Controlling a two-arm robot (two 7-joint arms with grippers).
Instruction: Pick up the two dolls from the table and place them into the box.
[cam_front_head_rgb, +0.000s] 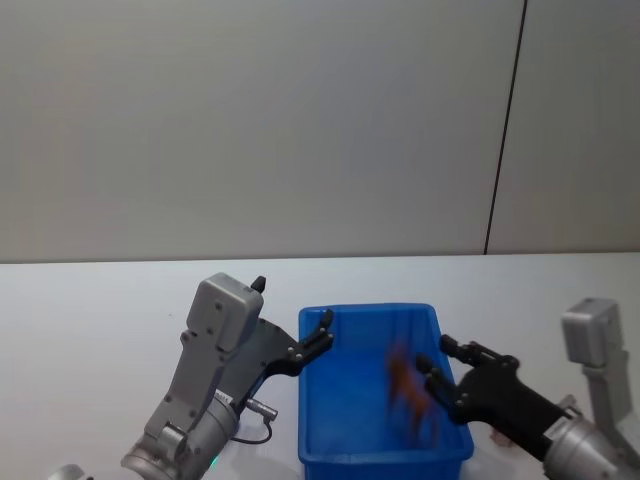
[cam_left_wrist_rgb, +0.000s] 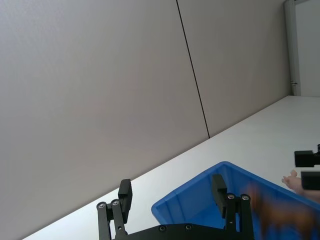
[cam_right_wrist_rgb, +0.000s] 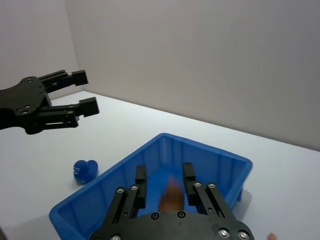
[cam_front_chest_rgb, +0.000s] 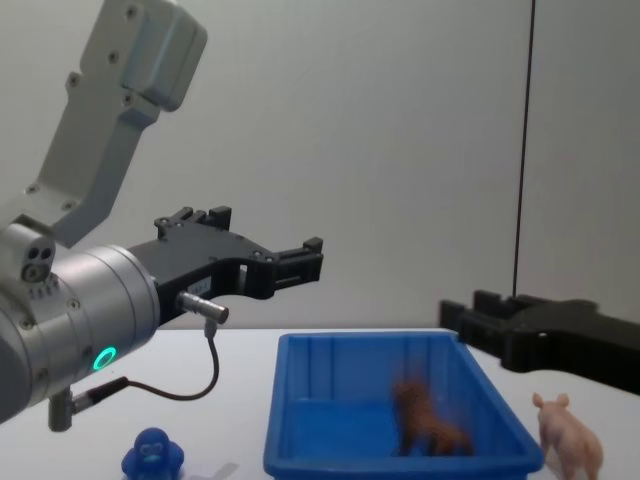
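- Three dolls: brown doll (cam_front_chest_rgb: 425, 420) inside one box (cam_front_chest_rgb: 370, 341), under open right end effector (cam_right_wrist_rgb: 164, 174); pink pig (cam_front_chest_rgb: 570, 445) right, blue doll (cam_front_chest_rgb: 152, 455) left.
- Left end effector (cam_right_wrist_rgb: 85, 91): open, empty.

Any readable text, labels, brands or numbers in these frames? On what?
None readable. No words, labels, brands or numbers show on the box, the pink pig or the blue doll; the left gripper and the right gripper each have a small pale label with unreadable print. The brown doll is blurred.
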